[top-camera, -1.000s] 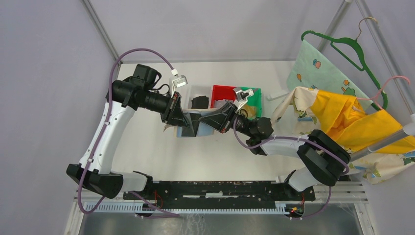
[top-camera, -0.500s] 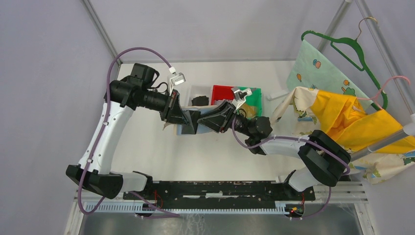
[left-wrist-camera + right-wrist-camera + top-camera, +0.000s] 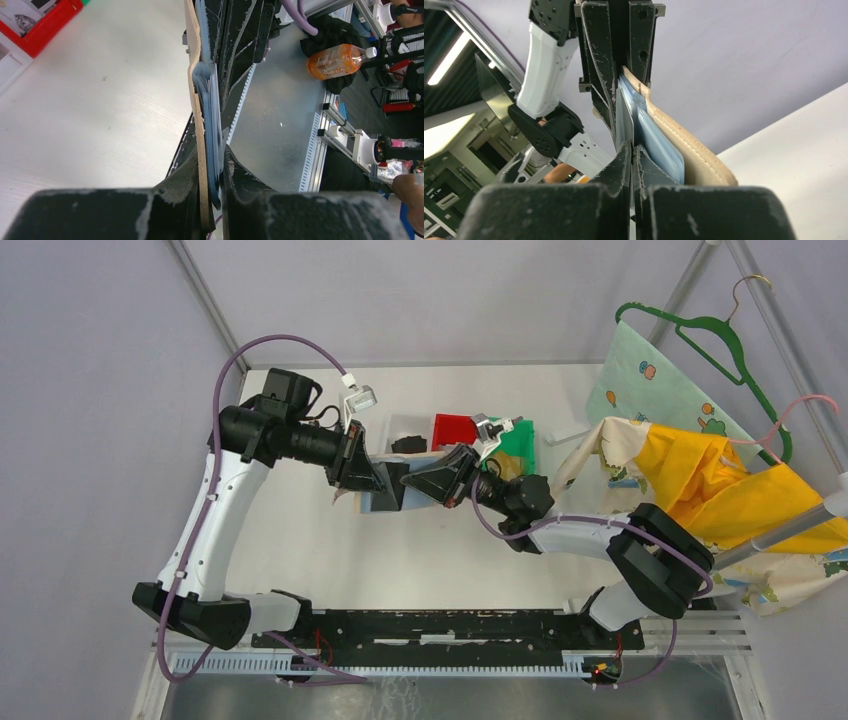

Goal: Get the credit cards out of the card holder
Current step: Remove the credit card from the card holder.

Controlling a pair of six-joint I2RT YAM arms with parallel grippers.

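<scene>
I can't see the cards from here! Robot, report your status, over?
Left gripper shut on card holder. Right gripper shut at its inner edge. Cards inside the holder. Nothing blocking.

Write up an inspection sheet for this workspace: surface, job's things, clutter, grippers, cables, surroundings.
Surface: white table, no damage seen.
Job's things: card holder held edge-on between the two grippers; credit cards stacked inside it.
Clutter: white bin with a black lump, red bin and green bin at the far side; green hanger and yellow cloth on the right.
Grippers: left gripper shut on the card holder; right gripper shut at the cards' edge, grip on a card unclear.
Cables: purple cables run along each arm.
Surroundings: pale purple walls; orange bottle beyond the table.
</scene>
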